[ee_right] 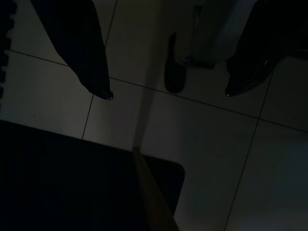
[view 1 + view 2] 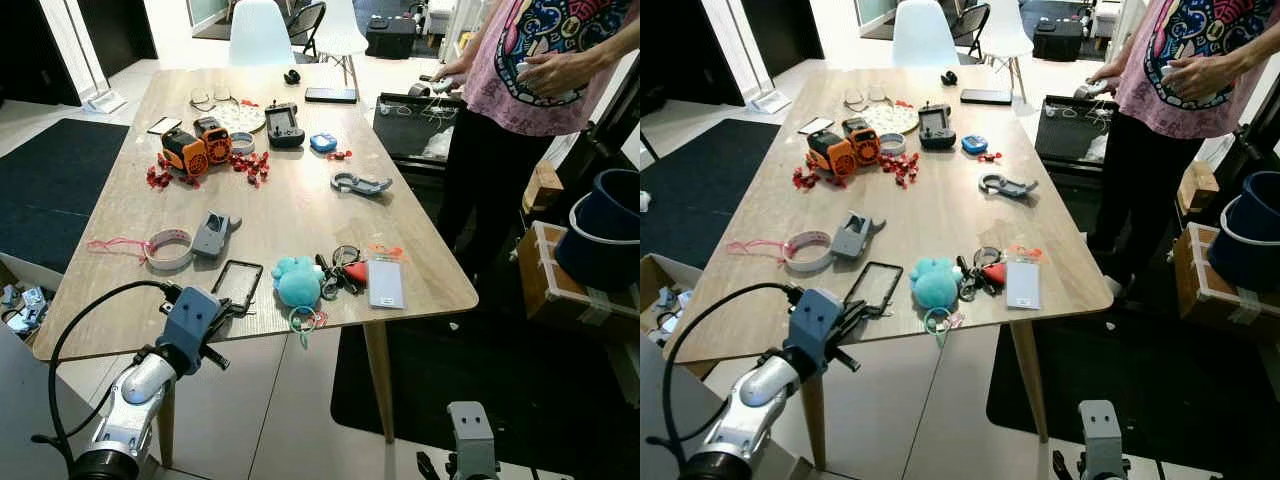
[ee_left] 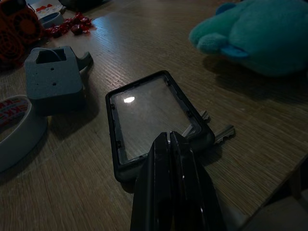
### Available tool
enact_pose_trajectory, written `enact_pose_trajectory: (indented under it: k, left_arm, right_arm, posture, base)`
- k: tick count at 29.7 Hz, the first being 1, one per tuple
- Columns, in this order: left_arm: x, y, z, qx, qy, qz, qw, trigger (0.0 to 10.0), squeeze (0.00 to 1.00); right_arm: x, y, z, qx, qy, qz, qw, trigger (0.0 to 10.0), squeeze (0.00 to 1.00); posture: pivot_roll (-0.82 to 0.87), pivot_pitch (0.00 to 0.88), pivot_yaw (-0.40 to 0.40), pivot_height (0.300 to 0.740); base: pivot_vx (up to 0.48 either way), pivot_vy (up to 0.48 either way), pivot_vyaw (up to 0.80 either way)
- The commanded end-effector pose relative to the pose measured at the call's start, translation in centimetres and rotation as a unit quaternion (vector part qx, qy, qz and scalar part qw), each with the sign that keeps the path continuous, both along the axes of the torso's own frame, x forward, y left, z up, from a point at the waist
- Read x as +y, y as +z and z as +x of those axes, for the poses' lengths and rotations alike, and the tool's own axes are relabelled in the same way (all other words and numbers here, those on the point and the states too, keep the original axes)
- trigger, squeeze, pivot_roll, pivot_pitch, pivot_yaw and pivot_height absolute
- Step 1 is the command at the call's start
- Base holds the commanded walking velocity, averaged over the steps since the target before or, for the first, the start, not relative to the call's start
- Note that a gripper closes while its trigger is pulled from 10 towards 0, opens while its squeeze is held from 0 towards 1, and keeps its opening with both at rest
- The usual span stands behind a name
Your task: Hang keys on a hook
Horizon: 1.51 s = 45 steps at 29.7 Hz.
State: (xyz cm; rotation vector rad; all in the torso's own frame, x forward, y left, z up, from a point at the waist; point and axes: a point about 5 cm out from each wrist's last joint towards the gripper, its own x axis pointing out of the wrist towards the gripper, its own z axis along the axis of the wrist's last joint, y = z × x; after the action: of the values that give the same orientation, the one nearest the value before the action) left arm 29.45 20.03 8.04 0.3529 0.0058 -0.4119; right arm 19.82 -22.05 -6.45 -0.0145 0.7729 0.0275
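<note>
Keys [image 3: 219,132] lie on the near part of the wooden table [image 2: 300,215], mostly tucked under the near right corner of a black phone case [image 3: 151,118]; a couple of silver blades poke out to the right of it. A second tangle of rings and fobs [image 2: 340,270] sits further right, between the teal plush toy [image 2: 297,282] and a clear card sleeve [image 2: 386,283]; which bunch is meant I cannot tell.

The left gripper [image 3: 169,144] hovers at the case's near edge, its fingers pressed together with nothing between them. The poking blades lie just right of and slightly beyond the fingertips, their long axis running roughly left to right across the approach, so the claw would likely need to spread and shift right. This arm is clearly the nearer one.

The right gripper [image 1: 166,94] hangs low beside the table, fingers spread wide over tiled floor, idle.

A grey hook-shaped piece lies further back on the table, towards the right. A person [image 2: 540,70] stands at the far right of the table, cut off at the frame's top.
</note>
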Motion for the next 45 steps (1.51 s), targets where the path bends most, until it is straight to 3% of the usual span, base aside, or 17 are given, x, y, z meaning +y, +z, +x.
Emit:
enact_pose_trajectory:
  k: [1, 2, 3, 6, 10, 11, 16, 20, 23, 27, 31, 32, 33, 35, 43, 44, 45]
  left_arm:
    - [0.9, -0.1, -0.2, 0.006, 0.003, 0.013, 1.0, 5.0, 0.0]
    - [0.9, -0.1, -0.2, 0.006, 0.003, 0.013, 1.0, 5.0, 0.0]
    - [0.9, 0.0, -0.2, 0.006, 0.0, 0.007, 1.0, 0.0, 0.0]
    - [0.9, 0.4, 0.0, 0.003, 0.007, -0.015, 1.0, 0.0, 0.0]
    - [0.6, 2.1, 0.9, 0.002, 0.022, -0.104, 0.994, 0.0, 0.0]
    - [0.6, 2.1, 0.9, 0.002, 0.022, -0.104, 0.994, 0.0, 0.0]
    - [-0.9, 4.4, 1.5, -0.005, -0.014, -0.195, 0.981, 0.0, 0.0]
    - [-1.5, 5.5, 1.8, -0.011, -0.025, -0.228, 0.973, 0.0, 0.0]
    - [-2.4, 7.5, 2.3, -0.012, -0.033, -0.286, 0.957, 0.0, 0.0]
    - [-2.5, 7.9, 2.3, -0.011, -0.037, -0.293, 0.955, 0.0, 0.0]
    - [-2.3, 6.5, 2.1, -0.003, -0.03, -0.199, 0.979, 0.0, 0.0]
    - [-2.3, 6.1, 2.0, -0.003, -0.03, -0.177, 0.984, 9.6, 0.0]
    - [-2.3, 6.1, 2.0, -0.003, -0.03, -0.177, 0.984, 9.6, 0.0]
    - [-2.1, 4.7, 1.4, -0.006, -0.035, -0.131, 0.991, 10.0, 0.0]
    - [-1.8, 3.6, 0.6, -0.003, -0.017, -0.091, 0.996, 10.0, 0.02]
    - [-1.8, 3.7, 0.6, -0.005, -0.012, -0.093, 0.996, 10.0, 0.22]
    - [-1.7, 3.7, 0.7, -0.01, -0.006, -0.095, 0.995, 10.0, 0.85]
  right_arm:
    - [0.0, -0.3, -0.4, 0.008, -0.009, 0.004, 1.0, 10.0, 0.0]
    - [0.0, -0.3, -0.4, 0.008, -0.009, 0.004, 1.0, 10.0, 0.0]
    - [0.0, -0.3, -0.4, 0.008, -0.009, 0.004, 1.0, 10.0, 0.0]
    - [0.1, -0.3, -0.4, 0.008, -0.01, 0.005, 1.0, 10.0, 0.0]
    - [0.1, -0.3, -0.4, 0.008, -0.01, 0.005, 1.0, 10.0, 0.0]
    - [0.1, -0.3, -0.4, 0.008, -0.01, 0.005, 1.0, 10.0, 0.0]
    - [0.0, -0.3, -0.4, 0.008, -0.009, 0.004, 1.0, 10.0, 0.0]
    - [0.0, -0.3, -0.4, 0.007, -0.01, 0.004, 1.0, 10.0, 0.0]
    - [0.0, -0.3, -0.4, 0.007, -0.01, 0.004, 1.0, 10.0, 0.0]
    - [0.0, -0.3, -0.4, 0.007, -0.01, 0.004, 1.0, 10.0, 0.0]
    - [0.1, -0.3, -0.4, 0.007, -0.009, 0.004, 1.0, 10.0, 0.0]
    - [0.1, -0.3, -0.4, 0.007, -0.009, 0.004, 1.0, 10.0, 0.0]
    - [0.1, -0.3, -0.4, 0.007, -0.009, 0.004, 1.0, 10.0, 0.0]
    - [0.1, -0.3, -0.4, 0.006, -0.009, 0.004, 1.0, 10.0, 0.0]
    - [-0.1, -0.3, -0.5, 0.007, -0.01, 0.003, 1.0, 10.0, 0.0]
    - [-0.1, -0.3, -0.5, 0.007, -0.01, 0.003, 1.0, 10.0, 0.0]
    - [-0.1, -0.3, -0.5, 0.008, -0.01, 0.003, 1.0, 10.0, 0.0]
  posture:
    - [0.02, 0.096, -0.003, 0.74]
    - [0.02, 0.096, -0.003, 0.74]
    - [0.02, 0.096, -0.002, 0.74]
    - [0.02, 0.096, -0.002, 0.74]
    - [0.03, 0.097, -0.005, 0.74]
    - [0.03, 0.097, -0.005, 0.74]
    - [0.03, 0.093, -0.003, 0.74]
    - [0.03, 0.093, -0.003, 0.74]
    - [0.02, 0.087, -0.001, 0.74]
    - [0.03, 0.086, -0.002, 0.74]
    - [0.02, 0.083, 0.0, 0.74]
    - [0.02, 0.083, 0.001, 0.74]
    - [0.02, 0.083, 0.001, 0.74]
    - [0.02, 0.084, 0.001, 0.74]
    - [0.02, 0.091, -0.002, 0.74]
    - [0.02, 0.093, -0.003, 0.74]
    - [0.02, 0.095, -0.003, 0.74]
  base:
    - [0.0, 0.0, 0.0]
    - [0.0, 0.0, 0.0]
    - [0.0, 0.0, 0.0]
    - [0.0, 0.0, 0.0]
    - [0.0, 0.0, 0.0]
    - [0.0, 0.0, 0.0]
    - [0.0, 0.0, 0.0]
    - [0.0, 0.0, 0.0]
    - [0.0, 0.0, 0.0]
    - [0.0, 0.0, 0.0]
    - [0.0, 0.0, 0.0]
    - [0.0, 0.0, 0.0]
    - [0.0, 0.0, 0.0]
    - [0.0, 0.0, 0.0]
    - [0.0, 0.0, 0.0]
    - [0.0, 0.0, 0.0]
    - [0.0, 0.0, 0.0]
